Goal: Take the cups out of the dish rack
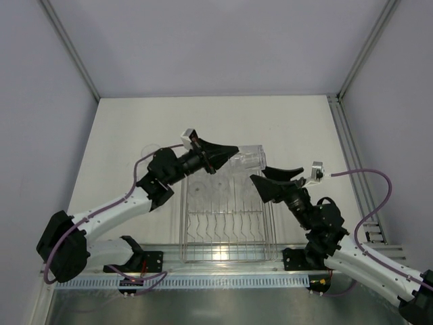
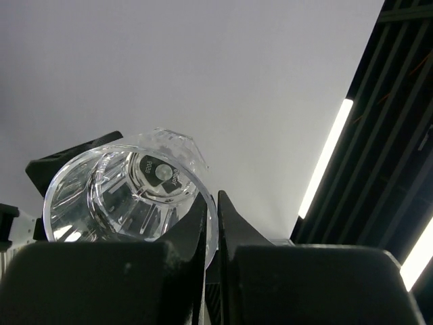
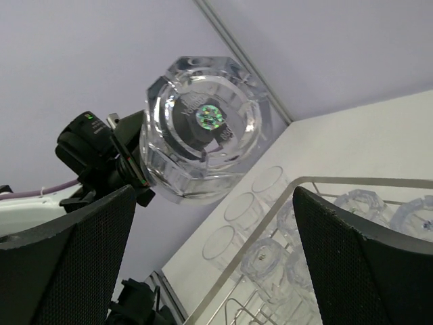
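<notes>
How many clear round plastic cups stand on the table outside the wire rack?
3 cups in a row left of the silver wire dish rack; others may be hidden.

An off-white table (image 1: 135, 128) sits inside a booth of plain pale panels: back wall (image 1: 216, 47), left wall (image 1: 34, 135), right wall (image 1: 406, 101). Thin metal posts (image 1: 71, 51) run along the two back corners. A metal track (image 1: 348, 156) lies along the table's right edge, and a slotted strip (image 1: 223, 279) along its near edge. Overhead, in the left wrist view, a dark ceiling (image 2: 399, 101) carries two long, bright light strips (image 2: 325, 159) – beside a white panel (image 2: 203, 81)
</notes>
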`<state>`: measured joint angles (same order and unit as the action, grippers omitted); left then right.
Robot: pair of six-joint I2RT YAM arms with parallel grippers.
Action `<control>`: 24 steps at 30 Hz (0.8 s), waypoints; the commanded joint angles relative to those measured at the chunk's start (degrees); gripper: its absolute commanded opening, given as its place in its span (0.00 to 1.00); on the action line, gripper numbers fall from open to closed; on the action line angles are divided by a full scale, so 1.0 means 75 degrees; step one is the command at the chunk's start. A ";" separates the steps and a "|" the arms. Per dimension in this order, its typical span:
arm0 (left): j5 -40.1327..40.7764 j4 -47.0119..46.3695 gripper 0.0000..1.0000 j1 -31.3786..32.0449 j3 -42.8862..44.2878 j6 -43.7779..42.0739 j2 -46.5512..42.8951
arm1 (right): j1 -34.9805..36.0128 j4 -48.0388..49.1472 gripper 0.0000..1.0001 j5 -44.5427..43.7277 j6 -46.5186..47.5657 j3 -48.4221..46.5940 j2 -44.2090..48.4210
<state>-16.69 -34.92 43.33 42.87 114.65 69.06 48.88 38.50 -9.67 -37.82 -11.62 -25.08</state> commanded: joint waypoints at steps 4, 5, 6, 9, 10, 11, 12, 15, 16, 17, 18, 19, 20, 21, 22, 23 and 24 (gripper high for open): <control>-0.0514 0.1215 0.00 -0.1108 0.0900 -0.1496 -0.0546 | -0.0061 -0.1591 1.00 -0.1053 0.0307 -0.0337 0.0426; -0.0587 0.2057 0.00 -0.1415 0.1218 -0.2085 -0.0663 | -0.0072 -0.1966 1.00 -0.1066 0.0471 -0.0628 0.0507; -0.0599 0.4015 0.00 -0.1743 0.1685 -0.2718 -0.0757 | -0.0072 -0.2735 1.00 -0.1043 0.0589 -0.0805 0.0520; -0.0015 0.7663 0.00 -0.2927 0.3677 -0.5600 -0.0549 | -0.0072 -0.4368 1.00 -0.0868 0.1057 -0.1636 0.0438; 0.0196 0.8259 0.00 -0.3324 0.4100 -0.6106 -0.0223 | -0.0072 -0.4743 1.00 -0.0774 0.1198 -0.1871 0.0368; 0.0592 0.8682 0.00 -0.3491 0.4510 -0.6540 -0.0022 | -0.0072 -0.5083 1.00 -0.0657 0.1397 -0.2349 0.0275; 0.0875 0.9476 0.00 -0.3608 0.5164 -0.7310 0.0177 | -0.0072 -0.5910 1.00 -0.0540 0.1515 -0.2620 0.0019; 0.2160 1.0475 0.00 -0.3750 0.6278 -0.8497 0.0997 | -0.0072 -0.7403 1.00 -0.0258 0.1656 -0.3792 -0.0776; 0.2688 1.0642 0.00 -0.3750 0.6492 -0.8780 0.1243 | -0.0072 -0.7732 1.00 -0.0234 0.1668 -0.4352 -0.1001; 0.3065 1.0841 0.00 -0.3750 0.6669 -0.9026 0.1628 | -0.0072 -0.8303 1.00 -0.0222 0.1715 -0.4612 -0.1259; 0.3823 1.0924 0.00 -0.3750 0.7042 -0.9412 0.1876 | -0.0084 -0.8553 1.00 -0.0269 0.1692 -0.4824 -0.1667; 0.4132 1.0995 0.00 -0.3762 0.7208 -0.9590 0.2099 | -0.0073 -0.8741 1.00 -0.0304 0.1692 -0.5151 -0.1892; 0.4390 1.1042 0.00 -0.3762 0.7395 -0.9742 0.2298 | -0.0072 -0.9056 1.00 -0.0351 0.1703 -0.5293 -0.2080; 0.4857 1.1065 0.00 -0.3773 0.7536 -0.9906 0.2776 | -0.0084 -0.9152 1.00 -0.0397 0.1726 -0.5399 -0.2232; 0.5071 1.1124 0.00 -0.3797 0.7886 -1.0140 0.3001 | -0.0073 -0.9246 1.00 -0.0398 0.1715 -0.5563 -0.2524; 0.5305 1.1263 0.00 -0.3832 0.8075 -1.0235 0.3270 | -0.0072 -0.9398 1.00 -0.0444 0.1703 -0.5634 -0.2643; 0.5481 1.1346 0.00 -0.3855 0.8262 -1.0306 0.3725 | -0.0084 -0.9445 1.00 -0.0433 0.1750 -0.5681 -0.2760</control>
<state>13.08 44.77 14.92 99.85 45.47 91.98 48.51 -23.59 -12.69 -26.57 -51.62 -42.87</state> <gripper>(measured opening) 0.023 0.996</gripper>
